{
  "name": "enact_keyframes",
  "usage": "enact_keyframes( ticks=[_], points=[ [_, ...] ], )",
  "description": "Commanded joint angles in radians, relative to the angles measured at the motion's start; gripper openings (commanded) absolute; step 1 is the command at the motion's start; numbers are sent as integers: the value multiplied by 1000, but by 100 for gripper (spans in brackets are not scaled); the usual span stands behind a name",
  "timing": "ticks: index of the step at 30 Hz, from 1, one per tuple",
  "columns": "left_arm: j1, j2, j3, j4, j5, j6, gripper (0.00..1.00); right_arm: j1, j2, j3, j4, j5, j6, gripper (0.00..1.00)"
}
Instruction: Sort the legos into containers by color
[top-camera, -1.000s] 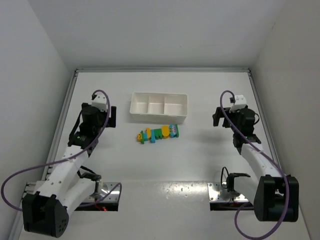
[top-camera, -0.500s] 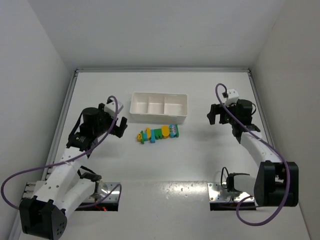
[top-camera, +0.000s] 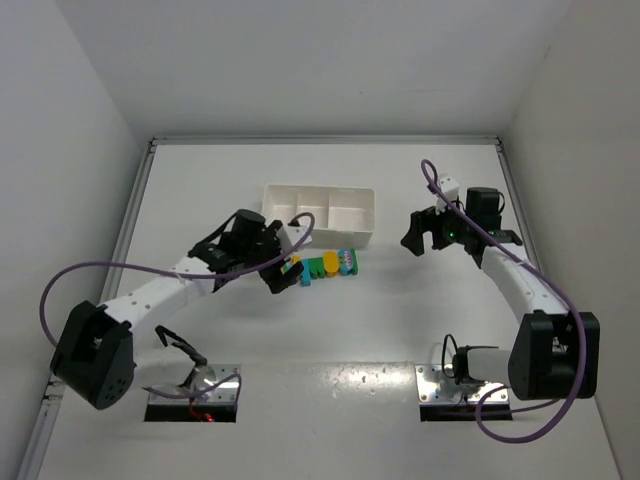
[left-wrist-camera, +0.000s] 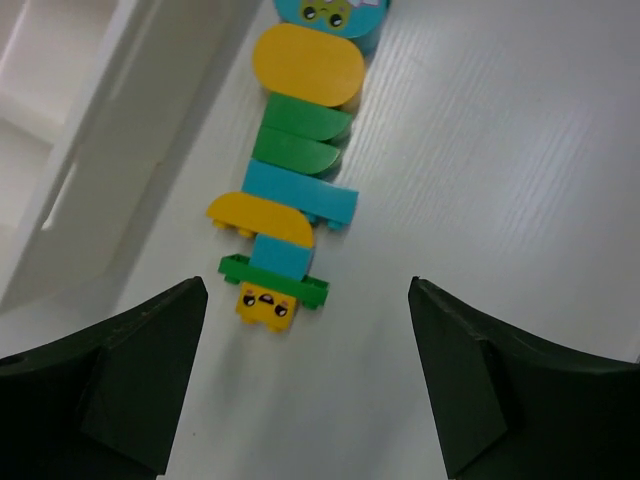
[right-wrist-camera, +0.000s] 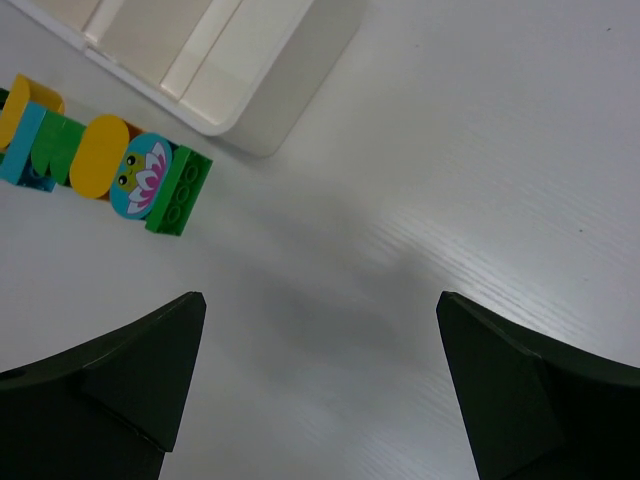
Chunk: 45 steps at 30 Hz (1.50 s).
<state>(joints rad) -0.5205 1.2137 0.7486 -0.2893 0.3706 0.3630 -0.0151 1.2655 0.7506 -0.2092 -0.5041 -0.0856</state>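
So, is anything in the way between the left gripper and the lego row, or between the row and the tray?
Nothing visible does. The left gripper hangs open at one end of the legos, the gap between them clear. The tray lies just beside the row, its compartments empty.

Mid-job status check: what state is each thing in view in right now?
Tray: three compartments, all empty.
Legos: one row in front of the tray, unsorted.
Left end effector: open, over the row's end, holding nothing.
Right end effector: open, holding nothing.
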Motion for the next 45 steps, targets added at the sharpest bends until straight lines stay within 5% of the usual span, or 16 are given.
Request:
enact_keyframes(
  ticks=[1,21,45],
  points=[
    [-64,53,70,94,4,48,89,7,3,49,-55,-50,-42,100],
    [-118,549,327,173,-32,177,94,-2,-37,58,-127,-50,-98,100],
    [-127,486,242,24,60,237,100,-11,20,96,-170,-59,-120,100]
  ],
)
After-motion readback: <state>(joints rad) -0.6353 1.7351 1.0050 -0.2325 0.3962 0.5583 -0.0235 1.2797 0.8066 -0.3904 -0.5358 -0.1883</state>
